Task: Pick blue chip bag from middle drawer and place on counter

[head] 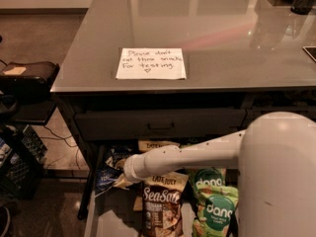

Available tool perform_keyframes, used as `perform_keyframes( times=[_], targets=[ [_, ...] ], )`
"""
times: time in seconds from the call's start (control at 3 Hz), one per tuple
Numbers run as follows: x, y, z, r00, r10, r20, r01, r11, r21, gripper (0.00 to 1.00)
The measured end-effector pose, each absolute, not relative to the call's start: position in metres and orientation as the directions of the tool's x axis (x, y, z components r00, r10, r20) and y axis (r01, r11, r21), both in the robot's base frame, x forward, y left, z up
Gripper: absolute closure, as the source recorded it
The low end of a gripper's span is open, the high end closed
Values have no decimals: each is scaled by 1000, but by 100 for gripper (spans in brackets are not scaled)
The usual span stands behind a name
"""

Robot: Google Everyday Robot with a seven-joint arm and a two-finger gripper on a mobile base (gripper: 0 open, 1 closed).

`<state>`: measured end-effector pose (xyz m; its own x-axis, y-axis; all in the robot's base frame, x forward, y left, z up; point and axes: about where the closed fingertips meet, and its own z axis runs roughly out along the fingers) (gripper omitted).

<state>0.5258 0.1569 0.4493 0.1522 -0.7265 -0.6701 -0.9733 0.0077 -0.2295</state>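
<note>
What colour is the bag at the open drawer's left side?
Dark blue, camera view; the gripper is right at this blue chip bag.

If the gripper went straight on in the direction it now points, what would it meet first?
The gripper, in the left part of the open middle drawer, points left toward the blue chip bag. It would most likely meet that bag first, though depth is unclear and they may be touching.
</note>
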Motion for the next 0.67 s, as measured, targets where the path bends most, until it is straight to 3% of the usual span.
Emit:
perform_keyframes(
  times=[0.67],
  targets=[
    [496, 136, 519, 160, -777, -608, -965, 6, -262, 100]
  ],
)
